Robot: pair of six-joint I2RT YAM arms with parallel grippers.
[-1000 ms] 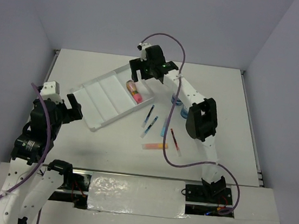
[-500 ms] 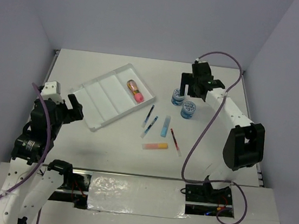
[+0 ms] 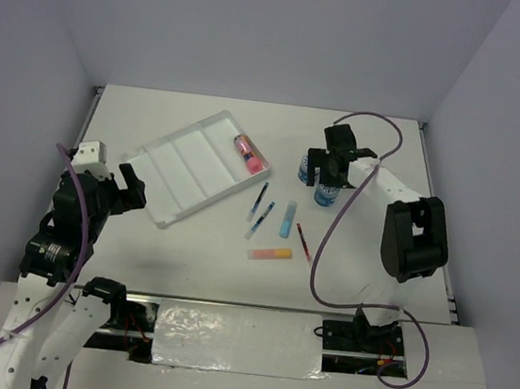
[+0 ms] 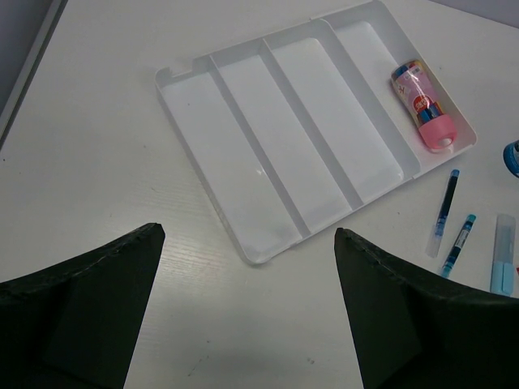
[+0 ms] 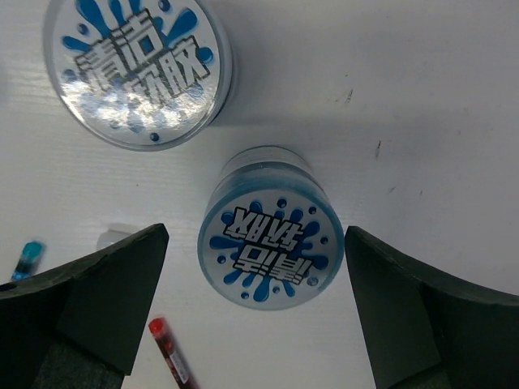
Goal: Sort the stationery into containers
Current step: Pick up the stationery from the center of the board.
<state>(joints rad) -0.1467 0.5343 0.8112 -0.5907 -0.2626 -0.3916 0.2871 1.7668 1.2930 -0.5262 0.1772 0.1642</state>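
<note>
The white four-compartment tray point(image 3: 187, 169) lies at the left centre; it fills the left wrist view point(image 4: 268, 154). The pink tube point(image 3: 249, 155) lies in its rightmost compartment point(image 4: 426, 105). Two blue tubs point(image 3: 305, 172) point(image 3: 328, 197) stand to the right of the tray. My right gripper point(image 3: 326, 170) hovers open above them, its jaws on either side of the nearer tub point(image 5: 272, 239); the other tub point(image 5: 138, 69) is beside it. Two blue pens point(image 3: 260, 207), the light-blue marker point(image 3: 287, 219), the red pen point(image 3: 303, 242) and the orange-yellow marker point(image 3: 270, 253) lie on the table. My left gripper point(image 3: 130, 188) is open and empty.
The left gripper point(image 4: 247, 267) hangs above bare table near the tray's near corner. The red pen's tip point(image 5: 170, 352) lies close below the nearer tub. The table's raised edges run along the left and right sides.
My right gripper left the tray, swung right, then came back low over the two tubs. The pink tube stays in the tray, now a little further right. The left arm has not moved.
</note>
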